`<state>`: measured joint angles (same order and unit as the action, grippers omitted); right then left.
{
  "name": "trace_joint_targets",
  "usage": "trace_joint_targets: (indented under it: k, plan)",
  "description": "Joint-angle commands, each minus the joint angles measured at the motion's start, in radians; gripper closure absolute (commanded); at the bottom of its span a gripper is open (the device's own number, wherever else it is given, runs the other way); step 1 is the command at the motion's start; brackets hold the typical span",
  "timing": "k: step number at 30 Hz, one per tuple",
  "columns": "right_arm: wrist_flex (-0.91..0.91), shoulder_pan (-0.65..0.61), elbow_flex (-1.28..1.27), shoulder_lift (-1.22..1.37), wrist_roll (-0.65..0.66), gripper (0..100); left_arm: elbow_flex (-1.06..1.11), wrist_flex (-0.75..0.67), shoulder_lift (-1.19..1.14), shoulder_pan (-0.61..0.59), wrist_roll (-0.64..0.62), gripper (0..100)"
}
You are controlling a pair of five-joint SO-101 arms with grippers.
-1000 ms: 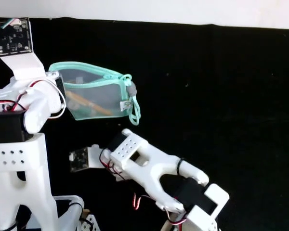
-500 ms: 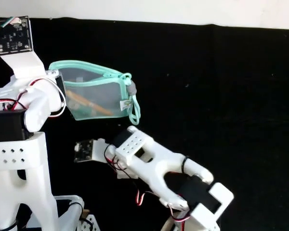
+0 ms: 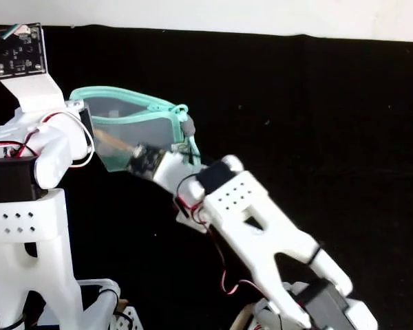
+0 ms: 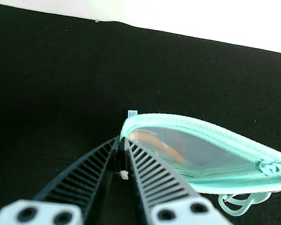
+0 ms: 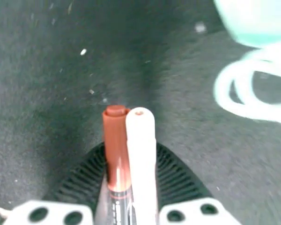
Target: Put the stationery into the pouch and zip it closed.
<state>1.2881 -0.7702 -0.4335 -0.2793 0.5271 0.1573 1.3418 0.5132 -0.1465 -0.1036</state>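
A mint pouch (image 3: pixel 134 130) with clear sides hangs above the black table, its zipper side up. My left gripper (image 4: pixel 122 154) is shut on the pouch's (image 4: pixel 196 154) end corner. An orange pencil (image 4: pixel 154 140) lies inside. The zipper pull (image 4: pixel 271 168) sits at the far end by a mint cord loop (image 5: pixel 243 93). My right gripper (image 5: pixel 129 140) is shut on a red-brown marker (image 5: pixel 114 150) and a white pen (image 5: pixel 141 154), side by side, tips forward. The right arm (image 3: pixel 248 213) stretches up to the pouch's zipper-pull end, just below the loop.
The black cloth (image 3: pixel 316 124) covers the whole table, with open room to the right of the pouch. The left arm's white base (image 3: pixel 27 240) stands at the left edge. A white wall strip (image 3: pixel 261 17) runs along the back.
The right arm has swung up and forward from low in front of the pouch to its zipper-pull end. The left arm and the pouch have kept still.
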Motion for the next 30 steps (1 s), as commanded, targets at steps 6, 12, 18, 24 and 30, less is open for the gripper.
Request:
trace_joint_targets:
  k: [6,12,18,24,30]
  plan:
    - [0.076,0.059,0.231,-0.159,-0.084,99.1,0.005,-0.002,-0.047,0.015,0.005,99]
    - [0.096,0.059,0.406,-0.165,-0.129,99.1,0.005,-0.002,-0.047,0.015,0.005,99]
    - [0.094,0.051,0.668,-0.077,-0.18,99.1,0.007,-0.002,-0.047,0.015,0.005,99]
    - [0.124,-0.021,0.972,0.085,-0.195,99.1,0.007,-0.002,-0.047,0.016,0.005,99]
    - [0.199,-0.065,1.325,0.249,-0.195,99.1,0.007,-0.002,-0.047,0.016,0.005,99]
